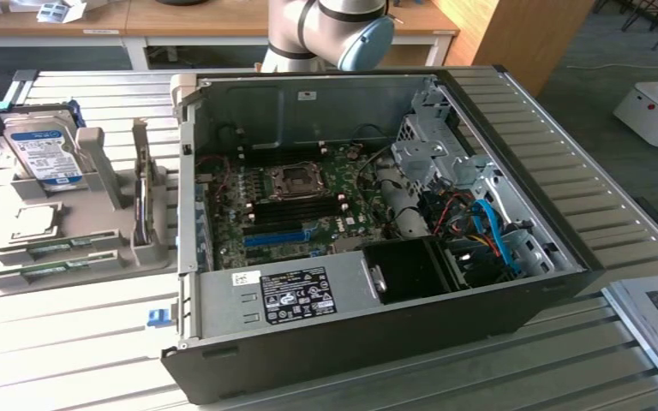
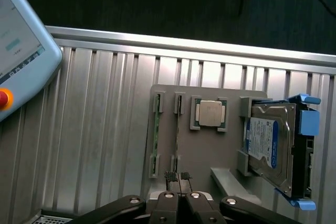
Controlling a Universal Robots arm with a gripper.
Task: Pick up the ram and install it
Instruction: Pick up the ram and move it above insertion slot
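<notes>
- Claw [image 2: 178, 176] is clenched tight with nothing between its fingers, hovering over the edge of the grey holder [image 2: 210, 150] in the wrist view.
- Ram isn't picked up: both sticks sit on edge in the holder's slots, side by side.
- Inner ram stick [image 2: 177, 135] has one end just off the claw's tips. The outer ram stick [image 2: 156, 139] is one slot further from the CPU [image 2: 210, 114].
- Same holder also carries that CPU in a square pocket, plus a hard drive [image 2: 270, 148] (blue-white label, blue bracket).
- Exterior view: the holder [image 1: 112, 214] sits on the slatted metal worktop [image 1: 78, 342], on the exterior view's left of the open computer case [image 1: 512, 282].
- Inner ram stick [image 1: 61, 248] and outer ram stick [image 1: 49, 272] lie along the holder's front; the motherboard [image 1: 295, 205] is exposed inside the case.
</notes>
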